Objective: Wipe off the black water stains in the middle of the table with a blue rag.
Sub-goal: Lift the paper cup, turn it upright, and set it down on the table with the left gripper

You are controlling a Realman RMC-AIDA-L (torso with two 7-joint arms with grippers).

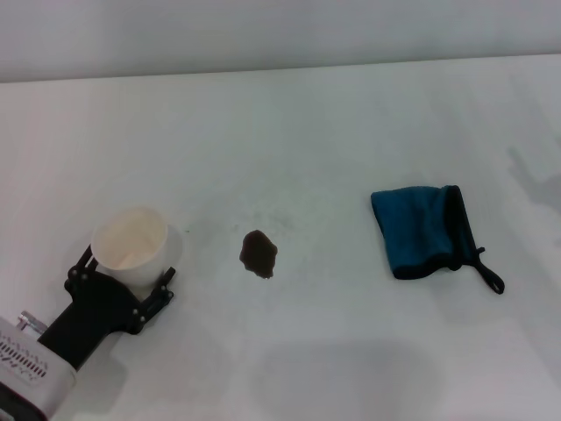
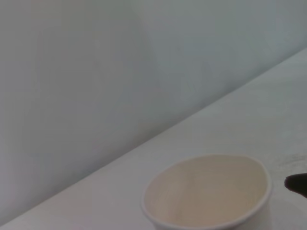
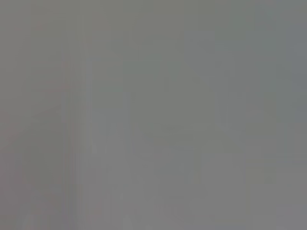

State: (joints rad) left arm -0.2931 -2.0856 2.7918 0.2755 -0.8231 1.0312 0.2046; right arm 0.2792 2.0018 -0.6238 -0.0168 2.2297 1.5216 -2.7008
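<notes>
Left pincer [image 1: 131, 279] clamps the white paper cup [image 1: 131, 246], keeping it upright on the desk [image 1: 289, 123]. Just beside it sits the black water stain [image 1: 259, 253]; well beyond lies the blue rag [image 1: 424, 231], untouched. Right pincer's nowhere in sight.

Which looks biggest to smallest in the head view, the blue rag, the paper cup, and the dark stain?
1. Blue rag, largest.
2. Paper cup, held in the left hand, looks a little smaller; it sits nearer the camera, so this gap is unsure.
3. Dark stain, clearly smallest.
</notes>
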